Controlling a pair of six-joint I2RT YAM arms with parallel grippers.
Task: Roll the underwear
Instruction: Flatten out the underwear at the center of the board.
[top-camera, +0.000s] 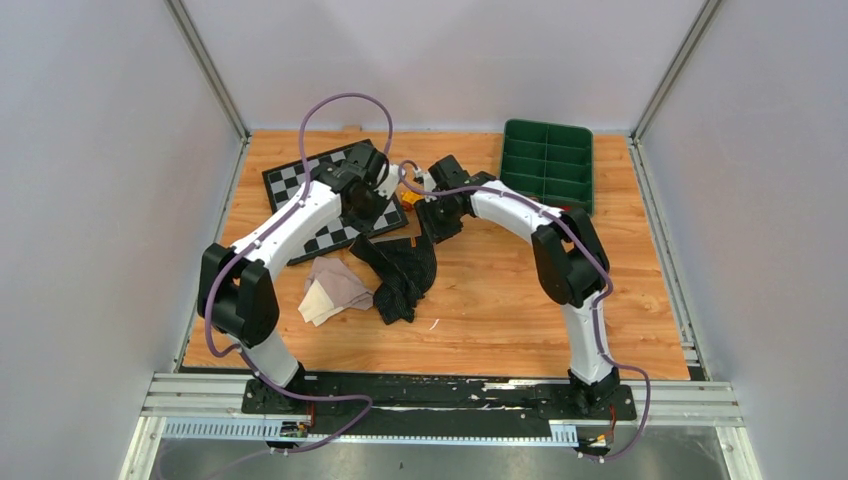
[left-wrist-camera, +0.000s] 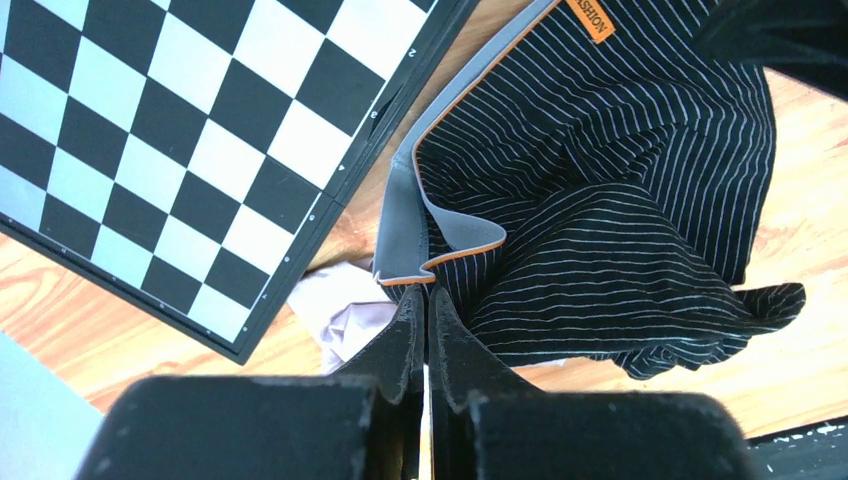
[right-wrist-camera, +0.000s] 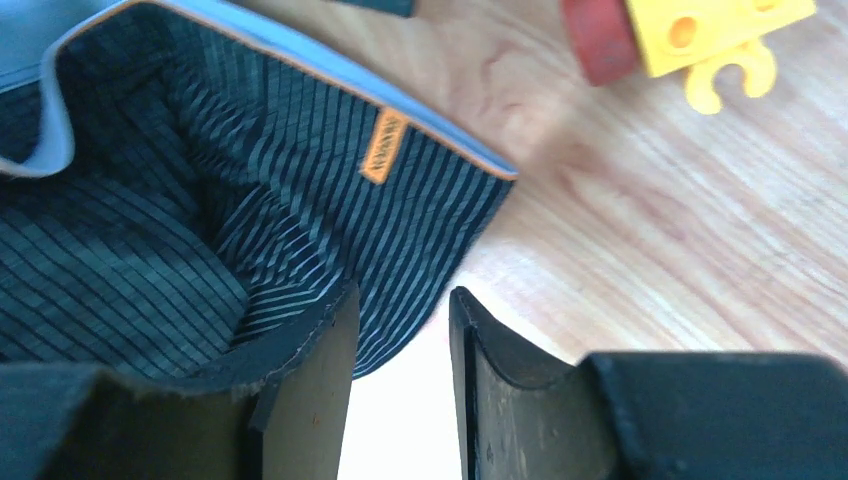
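Observation:
The black underwear (top-camera: 402, 272), pin-striped with a grey, orange-edged waistband (left-wrist-camera: 440, 225), lies crumpled on the wood between the arms. My left gripper (left-wrist-camera: 427, 296) is shut on its waistband edge and holds that corner up; in the top view the left gripper (top-camera: 372, 225) is over the middle of the mat's near edge. My right gripper (right-wrist-camera: 400, 305) is open over the garment's other waistband corner (right-wrist-camera: 440, 215), with the cloth against its left finger (right-wrist-camera: 325, 340). A tan and cream heap of cloth (top-camera: 335, 287) lies to the left of the black one. A pale pink cloth (left-wrist-camera: 345, 320) shows under my left fingers.
The checkerboard mat (top-camera: 300, 182) lies at the back left under my left arm and fills the left of the left wrist view (left-wrist-camera: 190, 140). A green divided tray (top-camera: 547, 162) stands at the back right. A yellow and red toy (right-wrist-camera: 705, 30) lies beyond my right gripper.

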